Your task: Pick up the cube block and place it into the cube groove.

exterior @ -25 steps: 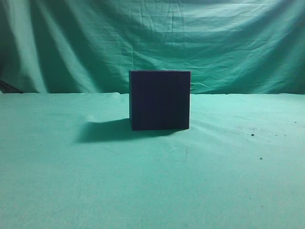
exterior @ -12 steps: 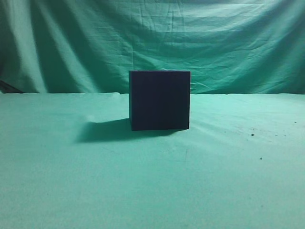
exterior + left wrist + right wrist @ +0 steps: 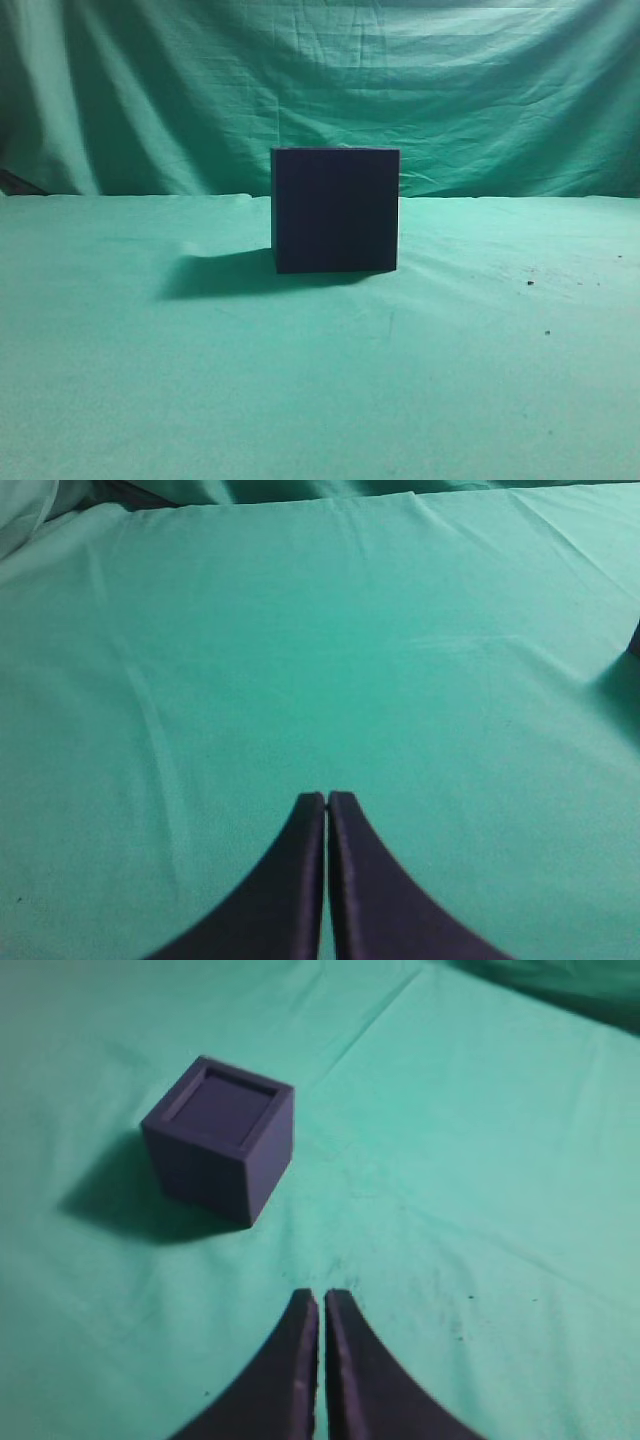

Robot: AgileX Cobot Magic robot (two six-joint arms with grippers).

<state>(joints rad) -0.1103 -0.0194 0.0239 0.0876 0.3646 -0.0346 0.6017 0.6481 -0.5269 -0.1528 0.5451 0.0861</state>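
Left gripper (image 3: 327, 798): jaws pressed together, tips touching, nothing between them. It hangs over bare green cloth on the desk (image 3: 250, 660). A dark sliver at 3 o'clock on the frame edge may be the box corner; too little of it shows to be sure.

Right gripper (image 3: 321, 1295): jaws also closed tight and empty, above the desk. The box (image 3: 200, 1165) sits beyond the tips at about 11 o'clock, well apart from them.

Box top shows a darker rim framing a lighter violet square (image 3: 225, 1108). My read: that square is the block's top face, so the block already sits in the box opening, level, at or just under the rim. No loose block shows anywhere on the cloth in any view.

Exterior view: the box (image 3: 335, 210) stands upright mid-desk, flat front facing the camera, shadow thrown toward 9 o'clock. The top is not visible from this height, so the seating can't be confirmed here. No arms are in this frame.

Judgement: both arms are parked clear with jaws closed because there is nothing left to hold. The task looks done.

Green curtain (image 3: 320, 80) hangs behind at 12 o'clock.
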